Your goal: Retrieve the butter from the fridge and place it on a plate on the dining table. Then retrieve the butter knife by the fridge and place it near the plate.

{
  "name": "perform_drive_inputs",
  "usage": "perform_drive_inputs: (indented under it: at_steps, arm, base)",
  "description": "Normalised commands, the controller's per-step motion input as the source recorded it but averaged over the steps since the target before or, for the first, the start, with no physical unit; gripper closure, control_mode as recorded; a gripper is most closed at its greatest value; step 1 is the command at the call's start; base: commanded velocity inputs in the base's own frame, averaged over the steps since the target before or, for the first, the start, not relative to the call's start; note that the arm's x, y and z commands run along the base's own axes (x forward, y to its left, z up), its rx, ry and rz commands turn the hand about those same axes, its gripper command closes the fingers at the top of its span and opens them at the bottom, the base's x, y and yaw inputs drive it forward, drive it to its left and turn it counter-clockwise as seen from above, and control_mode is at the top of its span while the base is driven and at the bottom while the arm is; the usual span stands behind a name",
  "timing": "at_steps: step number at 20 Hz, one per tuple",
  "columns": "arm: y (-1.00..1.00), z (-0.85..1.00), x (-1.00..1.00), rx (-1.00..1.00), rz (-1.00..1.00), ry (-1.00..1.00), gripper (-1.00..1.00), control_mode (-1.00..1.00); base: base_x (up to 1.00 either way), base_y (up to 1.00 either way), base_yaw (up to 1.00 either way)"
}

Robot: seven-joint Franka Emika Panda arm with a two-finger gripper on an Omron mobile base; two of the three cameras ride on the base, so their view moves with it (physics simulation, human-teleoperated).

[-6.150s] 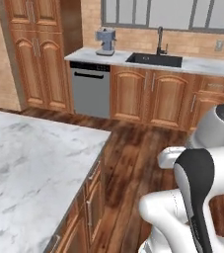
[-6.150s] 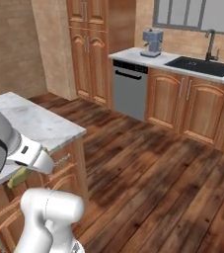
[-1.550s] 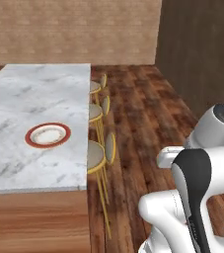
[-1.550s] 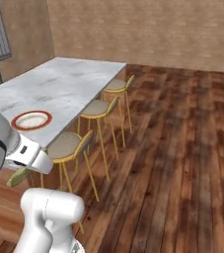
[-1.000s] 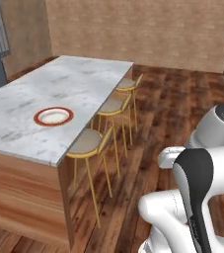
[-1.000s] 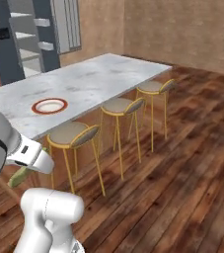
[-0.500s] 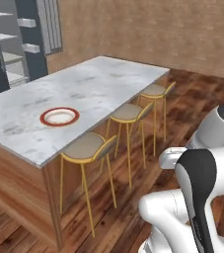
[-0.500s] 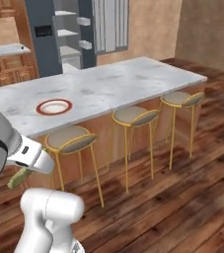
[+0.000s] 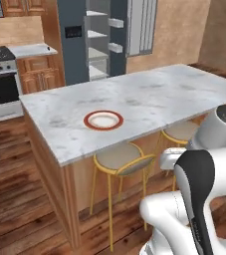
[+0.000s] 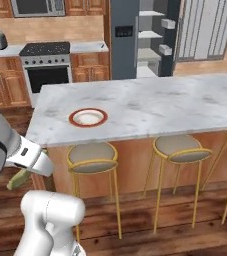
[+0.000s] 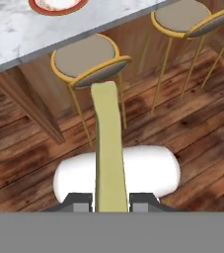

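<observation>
My gripper [image 11: 111, 203] is shut on the butter [image 11: 107, 148], an olive-yellow stick that points away from the hand over a stool. In the right base view the butter [image 10: 18, 180] pokes out low at the left, in front of the table's near edge. The plate [image 9: 103, 120] with its red-orange rim lies bare on the dining table [image 9: 184, 94], close to the near left corner; the right base view shows the plate [image 10: 88, 117] too. Behind the table stands the fridge [image 10: 122, 40] with a door open and pale shelves showing. The butter knife shows small and dark on the counter between the stove and the fridge.
Yellow-framed stools [image 10: 91, 157] [image 10: 179, 147] line the table's near side, between me and the top. A stove [image 10: 47, 65] and wooden cabinets [image 10: 2, 87] run along the back left. Wooden floor [image 11: 192, 123] lies below the hand.
The whole picture has swung as the base moved: the table now lies squarely ahead, and the fridge and stove have come into fuller view. The butter stays in the shut gripper.
</observation>
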Motion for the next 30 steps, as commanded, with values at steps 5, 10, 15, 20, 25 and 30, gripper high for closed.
perform_drive_inputs:
  at_steps: [5, 10, 15, 20, 25, 30]
  arm:
    - [0.0, 0.0, 0.0, 0.0, 0.0, 0.0, 1.0, 1.0]
    - [0.0, 0.0, 0.0, 0.0, 0.0, 0.0, 1.0, 1.0]
    - [0.0, 0.0, 0.0, 0.0, 0.0, 0.0, 1.0, 1.0]
    - [0.0, 0.0, 0.0, 0.0, 0.0, 0.0, 1.0, 1.0]
    - [0.0, 0.0, 0.0, 0.0, 0.0, 0.0, 1.0, 1.0]
    - [0.0, 0.0, 0.0, 0.0, 0.0, 0.0, 1.0, 1.0]
  base:
    - [0.42, -0.81, 0.61]
    - [0.32, -0.87, 0.35]
    - [0.28, 0.0, 0.0]
    - [0.55, 0.45, -0.06]
    - [0.55, 0.54, -0.06]
    - [0.46, 0.43, -0.03]
